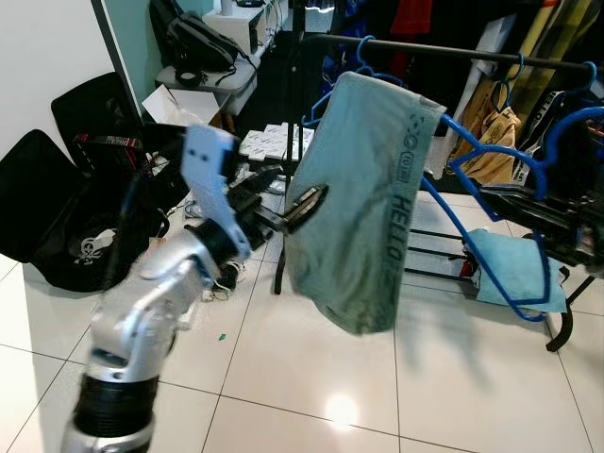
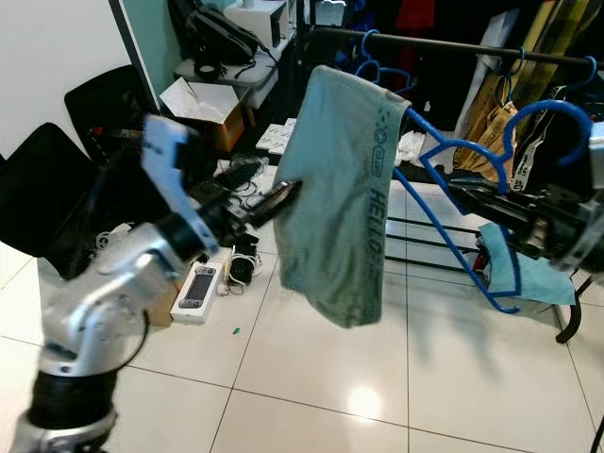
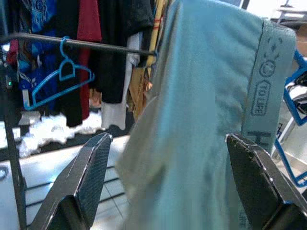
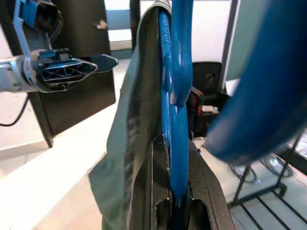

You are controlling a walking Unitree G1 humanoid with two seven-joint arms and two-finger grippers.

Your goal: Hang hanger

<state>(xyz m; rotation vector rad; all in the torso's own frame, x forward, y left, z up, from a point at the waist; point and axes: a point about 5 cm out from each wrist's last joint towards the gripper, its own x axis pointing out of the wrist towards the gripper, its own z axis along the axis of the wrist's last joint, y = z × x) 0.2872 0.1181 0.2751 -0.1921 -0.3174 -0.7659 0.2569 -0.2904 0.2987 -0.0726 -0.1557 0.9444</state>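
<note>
A teal towel printed "HELLO" is draped over a blue hanger, held out in the air below and in front of the black clothes rail. My right gripper is shut on the hanger's blue bar, reaching in from the right. My left gripper is raised at the towel's left edge, open. In the left wrist view the towel hangs between and just beyond the spread fingers.
Other blue hangers hang on the rail, with dark clothes behind it. A second teal cloth lies on the rack's low frame. Black bags and cables clutter the floor at left, with a handheld console and a cluttered table behind.
</note>
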